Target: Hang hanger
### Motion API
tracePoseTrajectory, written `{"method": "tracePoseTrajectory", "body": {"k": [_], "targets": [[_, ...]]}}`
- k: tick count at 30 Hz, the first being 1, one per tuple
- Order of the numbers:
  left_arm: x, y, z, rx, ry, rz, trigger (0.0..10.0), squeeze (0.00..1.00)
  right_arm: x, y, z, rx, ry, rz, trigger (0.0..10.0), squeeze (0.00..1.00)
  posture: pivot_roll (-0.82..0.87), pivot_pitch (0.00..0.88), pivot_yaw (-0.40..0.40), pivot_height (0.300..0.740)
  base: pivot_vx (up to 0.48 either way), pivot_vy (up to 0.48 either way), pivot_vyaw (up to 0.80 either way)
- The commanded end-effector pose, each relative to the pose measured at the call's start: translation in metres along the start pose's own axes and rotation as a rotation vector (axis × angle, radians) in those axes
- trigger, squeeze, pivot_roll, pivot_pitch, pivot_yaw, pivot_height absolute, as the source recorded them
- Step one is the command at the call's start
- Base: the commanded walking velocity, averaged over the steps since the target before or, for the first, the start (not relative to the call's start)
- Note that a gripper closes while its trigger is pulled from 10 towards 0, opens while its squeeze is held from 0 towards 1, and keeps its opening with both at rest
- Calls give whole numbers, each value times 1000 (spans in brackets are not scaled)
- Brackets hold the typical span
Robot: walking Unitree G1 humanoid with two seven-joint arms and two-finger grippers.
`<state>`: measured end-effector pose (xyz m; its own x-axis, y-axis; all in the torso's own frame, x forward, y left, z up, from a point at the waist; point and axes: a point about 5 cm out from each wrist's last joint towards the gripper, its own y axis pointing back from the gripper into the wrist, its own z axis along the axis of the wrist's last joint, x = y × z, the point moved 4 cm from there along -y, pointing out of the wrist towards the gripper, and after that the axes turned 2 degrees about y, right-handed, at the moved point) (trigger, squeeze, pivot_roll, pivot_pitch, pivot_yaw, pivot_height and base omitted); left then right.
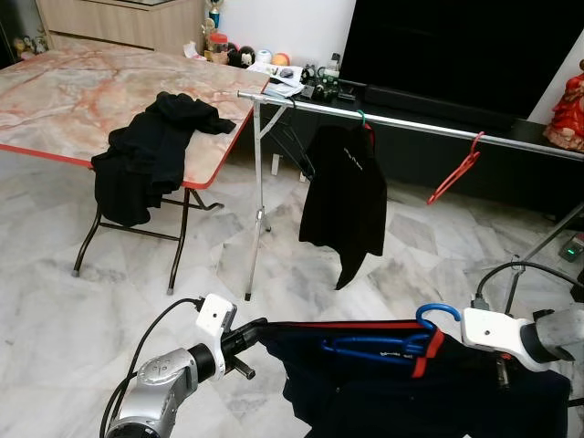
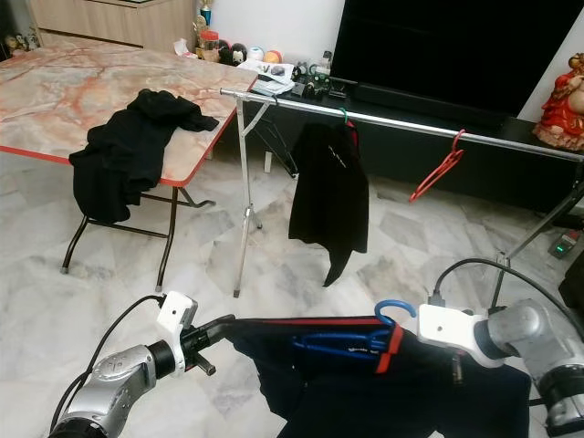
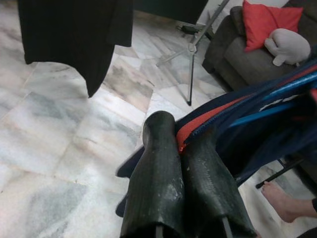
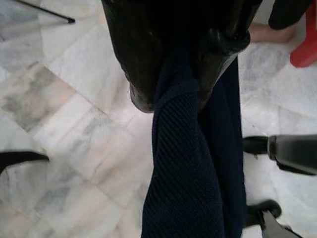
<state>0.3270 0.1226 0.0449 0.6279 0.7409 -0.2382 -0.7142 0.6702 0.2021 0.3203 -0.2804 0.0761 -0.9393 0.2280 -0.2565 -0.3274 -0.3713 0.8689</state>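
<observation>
Left gripper (image 1: 260,330) pinches the left edge of a navy garment (image 1: 365,383) on a blue hanger (image 1: 388,345), near and low; the right gripper (image 1: 497,370) holds its right side, with the rail (image 1: 411,121) farther off carrying a black shirt (image 1: 345,196) and red hanger (image 1: 456,172). Left wrist view: fingers (image 3: 158,188) clamped on the garment's red-trimmed edge. Right wrist view: fingers (image 4: 143,59) closed on dark knit fabric above marble floor (image 4: 64,148).
</observation>
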Motion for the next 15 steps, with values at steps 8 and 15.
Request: {"method": "tracePoseTrajectory", "body": {"k": [8,15], "targets": [[-22,8,67,-157,-57,-158,0,0,18,-39,19,-86,-19,5,0,0,73,34,-106,740,0,0,0],[-57,23,89,-164,-83,-333,0,0,27,-69,35,-142,-41,-86,0,0,90,30,-102,740,0,0,0]]}}
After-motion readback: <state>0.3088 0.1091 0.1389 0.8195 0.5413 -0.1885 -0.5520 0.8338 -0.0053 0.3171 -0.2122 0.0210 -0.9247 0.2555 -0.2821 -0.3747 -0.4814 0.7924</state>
